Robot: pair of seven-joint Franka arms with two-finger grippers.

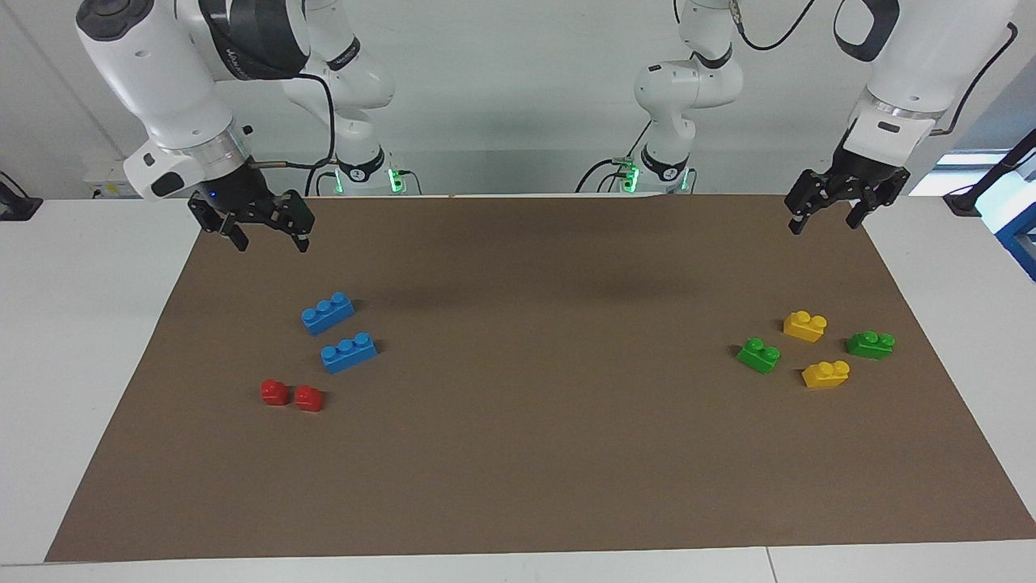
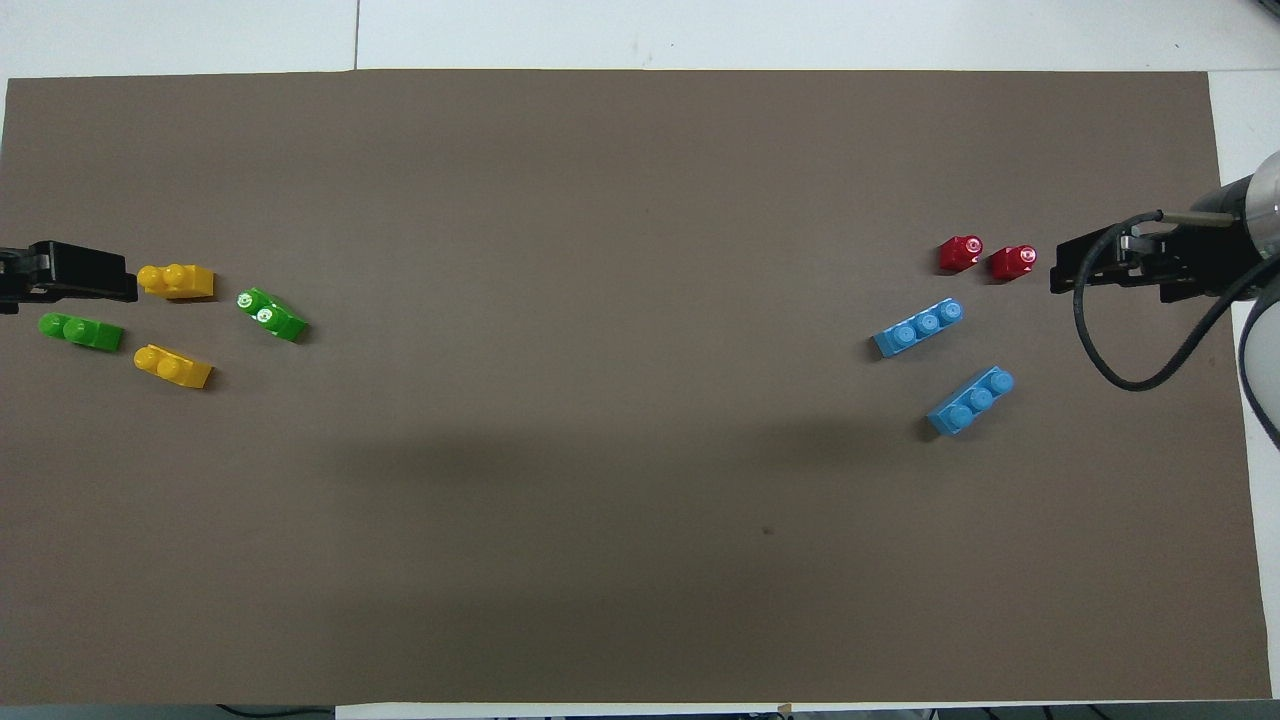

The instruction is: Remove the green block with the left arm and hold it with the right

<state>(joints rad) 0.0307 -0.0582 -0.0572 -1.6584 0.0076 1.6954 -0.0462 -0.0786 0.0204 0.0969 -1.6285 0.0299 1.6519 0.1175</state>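
The green block (image 1: pixel 758 355) (image 2: pixel 271 314), a bright two-stud brick, lies on the brown mat (image 1: pixel 534 453) at the left arm's end. It is the brick of its cluster closest to the table's middle. My left gripper (image 1: pixel 825 225) (image 2: pixel 100 275) hangs open and empty over the mat's left end, well apart from the block. My right gripper (image 1: pixel 272 241) (image 2: pixel 1090 265) hangs open and empty over the mat's edge at the right arm's end, about level with the red bricks.
Beside the green block lie a darker green brick (image 1: pixel 870 344) (image 2: pixel 80 331) and two yellow bricks (image 1: pixel 804 325) (image 1: pixel 825 373). At the right arm's end lie two blue three-stud bricks (image 1: pixel 327 312) (image 1: pixel 348 352) and two small red bricks (image 1: pixel 274 392) (image 1: pixel 308 397).
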